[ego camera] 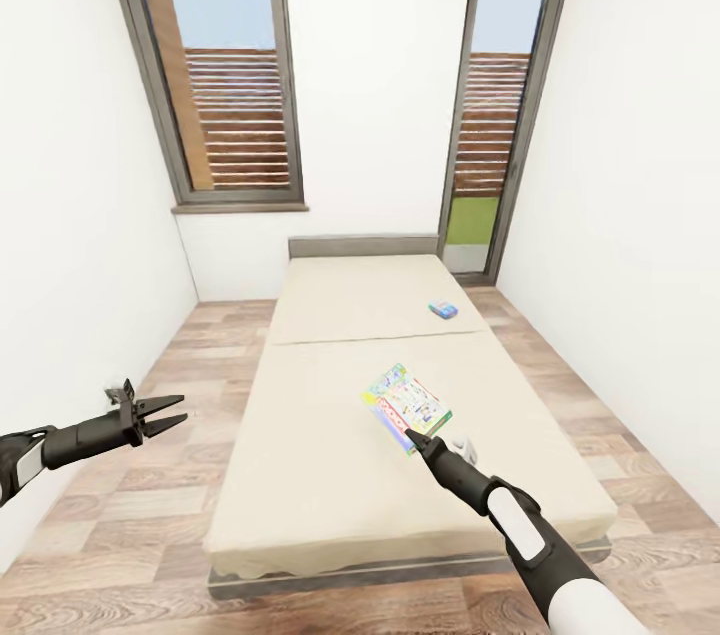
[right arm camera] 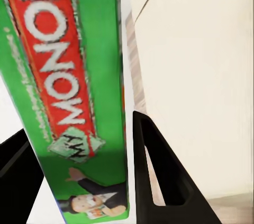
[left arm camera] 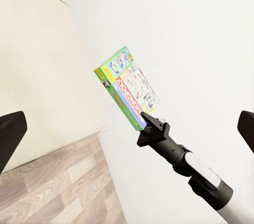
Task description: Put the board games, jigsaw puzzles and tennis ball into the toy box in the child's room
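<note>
The right gripper (ego camera: 418, 437) has its jaws clamped on the near edge of the green-edged board game (ego camera: 406, 406), one finger on each face of the box, as the right wrist view shows with the red lettered band running between the two dark fingers. From the left wrist view the box stands clear of the bed (ego camera: 330, 415), lifted and tilted — held by one short edge only. The small blue board game (ego camera: 443, 309) lies further up the mattress, near the seam, well apart from the held box. The left gripper (ego camera: 165, 418) hangs over the floor beside the bed, jaws apart and empty.

The step in hand looks like carrying this box off to the toy box. A grip on one edge of a wide flat box lets it swing, so the carry probably wants slow turns and the box kept edge-up — and the blue game is not yet collected.
</note>
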